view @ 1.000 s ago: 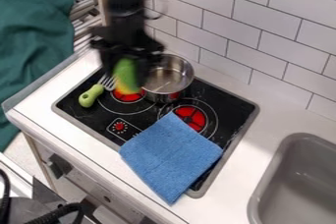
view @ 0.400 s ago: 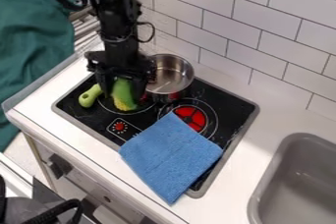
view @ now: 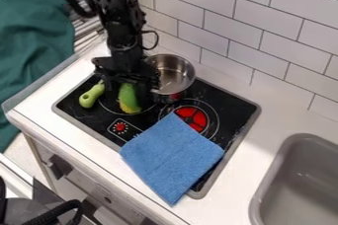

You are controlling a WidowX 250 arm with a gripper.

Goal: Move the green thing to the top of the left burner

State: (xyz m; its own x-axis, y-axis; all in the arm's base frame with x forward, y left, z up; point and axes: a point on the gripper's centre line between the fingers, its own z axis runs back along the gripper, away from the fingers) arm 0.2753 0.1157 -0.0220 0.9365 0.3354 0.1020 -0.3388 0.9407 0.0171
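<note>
Green-and-yellow toy vegetable (view: 129,99) is seen over the left burner (view: 107,106) of the black stovetop (view: 88,115); whether the burner is touched cannot be told. Clock bearings are read from the vegetable, camera view, 12 at the top edge.

Black claw (view: 129,86) is noted at 12 o'clock, pointed down at the vegetable's upper end, low over the burner. How far it is opened, and whether anything is gripped, cannot be determined.

Metal pot (view: 173,72) is recorded near, at 2 o'clock. Light green utensil handle (view: 91,96) is found at 9. Red dial (view: 120,128) is marked between 6 and 7. Red burner (view: 192,117) lies at 4, partly covered by the blue cloth (view: 172,157), itself logged at 5. Gray sink (view: 263,189) is placed well apart, at 4.
</note>
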